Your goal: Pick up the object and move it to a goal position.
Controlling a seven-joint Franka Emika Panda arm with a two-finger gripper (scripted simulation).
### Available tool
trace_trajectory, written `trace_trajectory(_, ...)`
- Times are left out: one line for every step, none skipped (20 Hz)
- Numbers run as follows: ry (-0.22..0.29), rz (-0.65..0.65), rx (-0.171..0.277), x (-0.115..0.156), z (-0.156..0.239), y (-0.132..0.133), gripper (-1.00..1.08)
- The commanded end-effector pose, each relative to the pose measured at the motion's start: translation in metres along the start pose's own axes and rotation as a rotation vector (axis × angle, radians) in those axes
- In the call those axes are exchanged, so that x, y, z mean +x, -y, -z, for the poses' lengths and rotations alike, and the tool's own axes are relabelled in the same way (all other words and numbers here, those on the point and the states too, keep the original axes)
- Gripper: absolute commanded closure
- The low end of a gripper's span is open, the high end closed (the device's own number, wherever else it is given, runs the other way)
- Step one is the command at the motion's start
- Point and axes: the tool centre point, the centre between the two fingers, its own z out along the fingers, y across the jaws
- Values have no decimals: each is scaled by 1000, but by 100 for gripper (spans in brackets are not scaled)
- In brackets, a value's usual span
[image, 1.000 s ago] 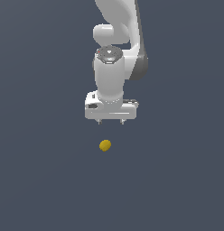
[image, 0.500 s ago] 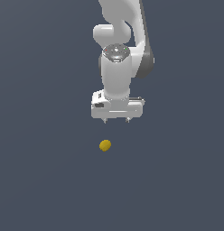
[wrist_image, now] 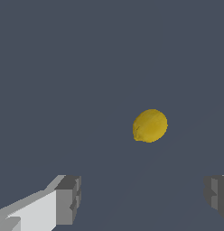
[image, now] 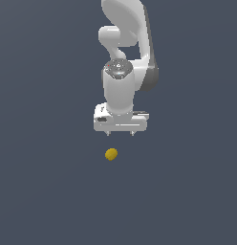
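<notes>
Lying alone on the flat dark grey floor (image: 48,191), small yellow lemon-like lump (image: 111,154), smooth, slightly oval, long axis hard to judge. Sits apart from and below the white gripper (image: 120,133), a little toward the exterior view's left of it. Grey blocky fingers (wrist_image: 68,198) spread wide, holding nothing, lump not yet between them.

Glossy white rounded arm (image: 124,52), dark-grey joint, grey-tipped fingers (wrist_image: 68,198).
</notes>
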Motion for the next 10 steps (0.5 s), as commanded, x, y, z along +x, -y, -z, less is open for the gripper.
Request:
trace_trajectory(4,-10,-4,5,-13,-7,-92)
trace_trajectory(5,-14,-5,8,-19,-10,-92)
trace_trajectory(7,-19,-7,11,-25,-14,-92)
trace_trajectory(8,-24,-10,13,-33,-17,-92)
trace_trajectory(10,-29,-12,16,-39,-21,-92)
trace_trajectory(11,-34,-14,18,-46,-24,-92)
trace_trajectory(13,-38,-16,20,-52,-27,-92)
trace_trajectory(14,-41,-18,22,-58,-30,-92)
trace_trajectory(15,-45,-19,23,-63,-33,-92)
trace_trajectory(16,-48,-21,24,-67,-35,-92)
